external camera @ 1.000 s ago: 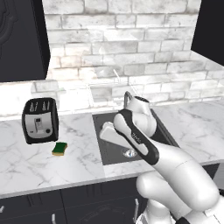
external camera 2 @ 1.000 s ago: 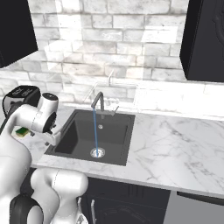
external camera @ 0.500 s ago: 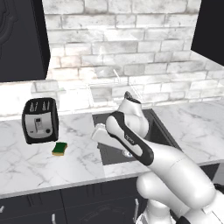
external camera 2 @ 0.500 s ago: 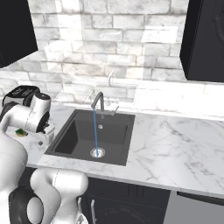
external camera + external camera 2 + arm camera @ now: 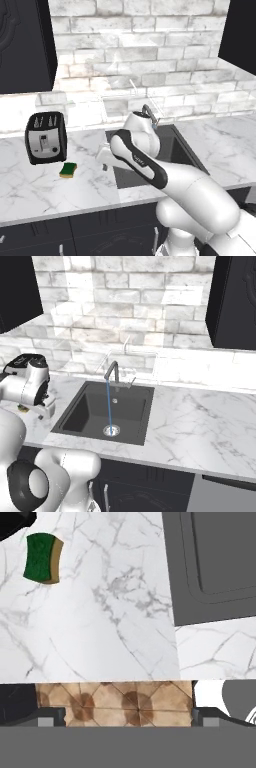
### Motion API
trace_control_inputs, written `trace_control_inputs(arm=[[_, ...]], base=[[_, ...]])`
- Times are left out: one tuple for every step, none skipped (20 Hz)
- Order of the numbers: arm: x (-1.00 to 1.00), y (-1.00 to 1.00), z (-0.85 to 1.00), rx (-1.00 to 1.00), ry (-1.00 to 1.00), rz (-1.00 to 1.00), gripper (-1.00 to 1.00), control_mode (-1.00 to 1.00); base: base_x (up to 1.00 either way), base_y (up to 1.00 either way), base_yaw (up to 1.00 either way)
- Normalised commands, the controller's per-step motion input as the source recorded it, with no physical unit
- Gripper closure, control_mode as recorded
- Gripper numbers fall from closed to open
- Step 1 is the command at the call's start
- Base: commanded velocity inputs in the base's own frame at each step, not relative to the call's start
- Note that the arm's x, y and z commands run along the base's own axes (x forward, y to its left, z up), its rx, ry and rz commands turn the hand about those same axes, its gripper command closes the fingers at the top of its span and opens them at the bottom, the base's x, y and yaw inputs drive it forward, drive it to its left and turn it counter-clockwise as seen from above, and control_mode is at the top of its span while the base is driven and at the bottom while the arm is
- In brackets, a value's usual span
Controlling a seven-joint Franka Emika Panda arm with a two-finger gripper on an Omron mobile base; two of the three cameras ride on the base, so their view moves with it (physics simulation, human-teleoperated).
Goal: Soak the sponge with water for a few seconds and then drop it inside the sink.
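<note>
The sponge (image 5: 68, 170), yellow with a dark green top, lies flat on the marble counter in front of the toaster; it shows in the hand view's upper left (image 5: 42, 558). My gripper (image 5: 104, 164) hovers above the counter between the sponge and the sink (image 5: 184, 147), some way from the sponge and not touching it. Its fingertips (image 5: 50, 719) stand wide apart with nothing between them, so it is open. From the tap (image 5: 112, 370) a thin pale-blue stream of water (image 5: 108, 405) falls onto the drain (image 5: 111, 430) of the dark basin (image 5: 135, 406). The sink's near corner (image 5: 215, 557) sits at the hand view's upper right.
A black-and-silver toaster (image 5: 46, 137) stands just behind the sponge. Dark wall cabinets (image 5: 25, 45) hang over the left end of the counter. The counter's front edge (image 5: 100, 679) runs close under the hand, with tiled floor below it. Bare marble (image 5: 200, 421) stretches right of the sink.
My arm has swung left, carrying the hand from above the sink's near side out over the counter toward the sponge. The sponge and the running water are as before.
</note>
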Motion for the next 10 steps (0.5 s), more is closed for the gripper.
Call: trace_control_inputs(arm=[[0.18, 0.09, 0.00, 0.00, 0.00, 0.00, -1.00, -1.00], [0.18, 0.09, 0.00, 0.00, 0.00, 0.00, -1.00, -1.00], [0.18, 0.11, 0.00, 0.00, 0.00, 0.00, -1.00, -1.00], [0.18, 0.14, 0.00, 0.00, 0.00, 0.00, -1.00, -1.00], [0.18, 0.13, 0.00, 0.00, 0.00, 0.00, -1.00, -1.00], [0.16, 0.14, 0.00, 0.00, 0.00, 0.00, -1.00, -1.00], [0.13, 0.11, 0.00, 0.00, 0.00, 0.00, -1.00, -1.00], [0.08, 0.09, 0.00, 0.00, 0.00, 0.00, -1.00, -1.00], [0.06, 0.10, 0.00, 0.00, 0.00, 0.00, -1.00, -1.00], [0.04, 0.06, 0.00, 0.00, 0.00, 0.00, -1.00, -1.00]], base=[[0.00, 0.00, 0.00], [0.00, 0.00, 0.00], [0.00, 0.00, 0.00], [0.00, 0.00, 0.00], [0.00, 0.00, 0.00], [0.00, 0.00, 0.00], [0.00, 0.00, 0.00], [0.00, 0.00, 0.00], [0.00, 0.00, 0.00], [0.00, 0.00, 0.00]])
